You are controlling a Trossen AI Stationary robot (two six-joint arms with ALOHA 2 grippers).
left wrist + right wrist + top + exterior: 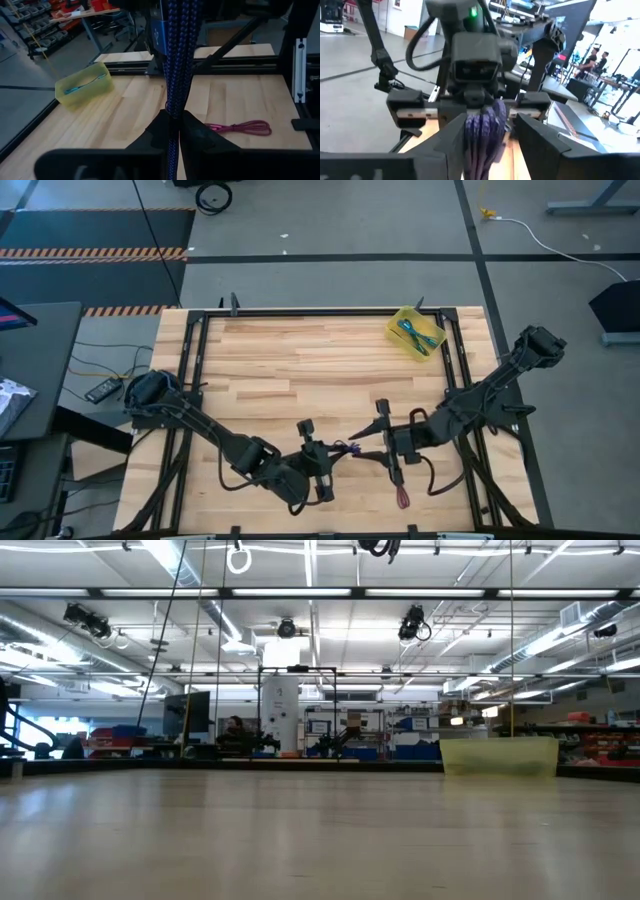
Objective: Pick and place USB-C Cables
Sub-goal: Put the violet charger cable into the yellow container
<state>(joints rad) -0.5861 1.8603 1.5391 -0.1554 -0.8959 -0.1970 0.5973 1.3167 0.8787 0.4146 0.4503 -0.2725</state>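
A dark blue-purple USB-C cable bundle [347, 448] hangs in the air between my two grippers, over the table's near middle. My left gripper [337, 449] [172, 117] is shut on it. My right gripper [359, 442] [487, 135] faces the left one, open, with a finger on either side of the bundle's other end [482, 127]. A maroon cable [403, 498] [240, 127] lies flat on the table near the right gripper. Green and teal cables [418, 332] lie in a yellow bin [403, 320] [82, 86]. My left gripper pinches the dark blue-purple bundle between its two fingers [172, 112], coming level from the table's left side. The bundle runs along the fingers and straight on past their tips [179, 60] toward the right gripper. It is lifted clear of the table.
The yellow bin stands at the table's far right corner and shows in the low view [498, 755]. A black frame rail [320, 311] runs around the tabletop. Bare wood [290, 370] stretches between the grippers and the bin.
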